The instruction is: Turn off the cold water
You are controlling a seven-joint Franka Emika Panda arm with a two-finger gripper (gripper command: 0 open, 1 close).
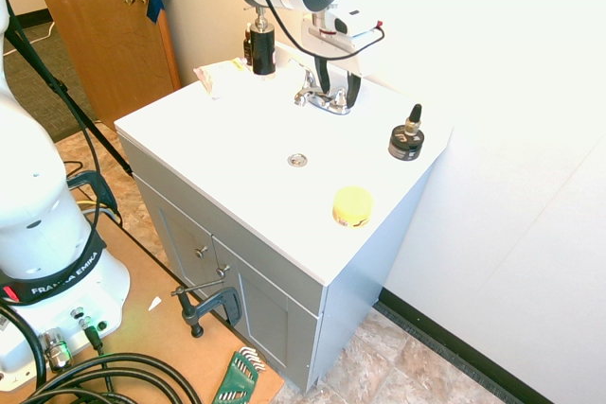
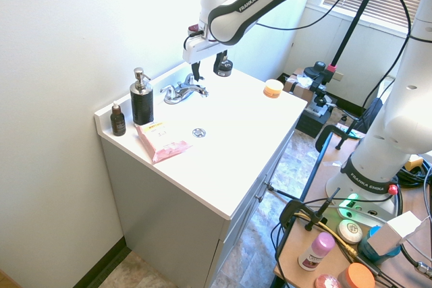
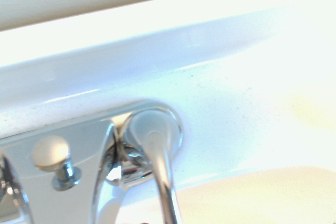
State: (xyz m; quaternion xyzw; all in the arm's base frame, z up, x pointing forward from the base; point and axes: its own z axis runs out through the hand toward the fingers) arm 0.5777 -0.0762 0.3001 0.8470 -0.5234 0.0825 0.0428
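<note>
The pincer (image 1: 338, 85) is parted, its two dark fingers well apart and pointing down over the faucet; I see nothing held between them. The task's thing, the cold handle (image 3: 164, 182), is at the end of the faucet (image 2: 177, 93) away from the soap pump (image 1: 263, 48), judging by the usual layout. The pincer is over that end; whether a finger touches the handle, I cannot tell.

The step in hand looks like lining up on the lever. Best to put one finger against its side near the free tip, where a light push turns it, and sweep in an arc around the round base until it stops. Pressing down would only load the metal, and polished chrome may let a finger slide off. Keep clear of the spout and the lift knob (image 3: 51, 153). No stream can be made out, so the lever's stop is the better sign of closing.

The handle is smooth and curved, tapering from a domed base on a glossy plate. The sink top (image 1: 227, 172) is shiny white with a round metal drain (image 1: 297, 160). Around it stand a squat dark bottle (image 1: 407, 144), a yellow tub (image 1: 352, 206), a small dropper bottle (image 2: 118, 122) and a soft, crinkled pink pack (image 2: 160, 144).
</note>
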